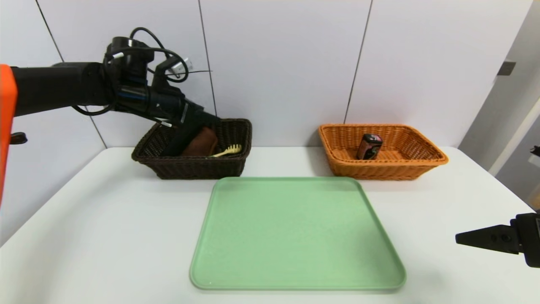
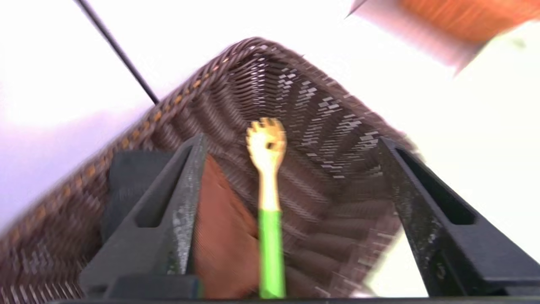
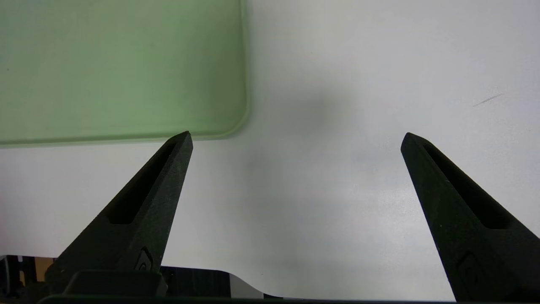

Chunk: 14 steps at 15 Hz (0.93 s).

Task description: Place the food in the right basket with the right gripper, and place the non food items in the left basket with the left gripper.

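Pasta spoon [image 2: 268, 177] lies between the spread left gripper [image 2: 291, 141] jaws (untouched)

Black pouch [image 1: 179, 137] mostly hidden behind left tool [image 1: 198, 126]

Spoon [image 2: 266, 177], towel [image 2: 223, 236] in dark basket [image 1: 198, 166]; box [image 1: 369, 146] in orange basket [image 1: 379, 169]

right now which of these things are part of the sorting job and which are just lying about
Part of the job:
- dark basket with brown towel, pasta spoon, black pouch
- orange basket holding the food box
- left pincer, open over the dark basket
- right pincer, open, parked over the table

Lying about:
- green tray
- white table
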Tool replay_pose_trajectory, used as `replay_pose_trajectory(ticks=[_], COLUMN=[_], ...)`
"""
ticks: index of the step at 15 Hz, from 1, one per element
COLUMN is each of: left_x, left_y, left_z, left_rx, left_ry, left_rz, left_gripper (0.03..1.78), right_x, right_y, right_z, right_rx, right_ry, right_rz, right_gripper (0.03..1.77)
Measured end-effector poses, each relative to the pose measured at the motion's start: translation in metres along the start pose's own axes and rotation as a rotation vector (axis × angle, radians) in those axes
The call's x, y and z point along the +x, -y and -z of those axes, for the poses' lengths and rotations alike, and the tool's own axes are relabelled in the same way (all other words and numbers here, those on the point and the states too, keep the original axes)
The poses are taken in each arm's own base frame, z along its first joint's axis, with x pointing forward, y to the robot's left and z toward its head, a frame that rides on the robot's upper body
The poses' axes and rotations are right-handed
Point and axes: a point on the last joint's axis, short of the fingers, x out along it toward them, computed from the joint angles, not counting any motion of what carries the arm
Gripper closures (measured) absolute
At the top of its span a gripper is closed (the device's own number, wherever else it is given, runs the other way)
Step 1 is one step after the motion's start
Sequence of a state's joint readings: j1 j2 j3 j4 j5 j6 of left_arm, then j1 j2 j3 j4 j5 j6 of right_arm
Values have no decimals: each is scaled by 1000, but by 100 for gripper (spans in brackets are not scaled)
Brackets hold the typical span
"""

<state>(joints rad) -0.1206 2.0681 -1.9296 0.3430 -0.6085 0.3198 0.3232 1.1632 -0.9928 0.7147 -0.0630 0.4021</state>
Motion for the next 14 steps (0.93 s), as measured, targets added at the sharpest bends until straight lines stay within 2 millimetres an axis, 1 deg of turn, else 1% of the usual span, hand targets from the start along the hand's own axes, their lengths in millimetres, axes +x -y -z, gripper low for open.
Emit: replay_pose_trajectory(ticks=[2,3,5,7,9,11,14], left_x=[-23,-33,-53,-76,-102,-132,-175], left_y=[16,23,35,50,67,87,120], left_z=[-5,-2,12,26,34,40,51], left_rx=[-107,-167,-260,-329,-375,-407,-425], left_ry=[-32,-71,-162,-233,-271,-278,-251], left_rz=[6,4,-40,-146,-283,-416,-565], left_gripper=[30,28,24,21,19,17,15], right_x=[-4,-8,-15,-24,-33,-43,-59], right_y=[-1,-1,0,2,5,8,17], right_z=[-2,-3,-2,1,5,11,23], right_rx=[2,-1,-3,-13,-43,-91,-175], right_ry=[49,76,106,138,175,225,313], right_rz=[-22,-33,-42,-53,-57,-37,29], right_gripper=[9,9,9,9,9,9,9])
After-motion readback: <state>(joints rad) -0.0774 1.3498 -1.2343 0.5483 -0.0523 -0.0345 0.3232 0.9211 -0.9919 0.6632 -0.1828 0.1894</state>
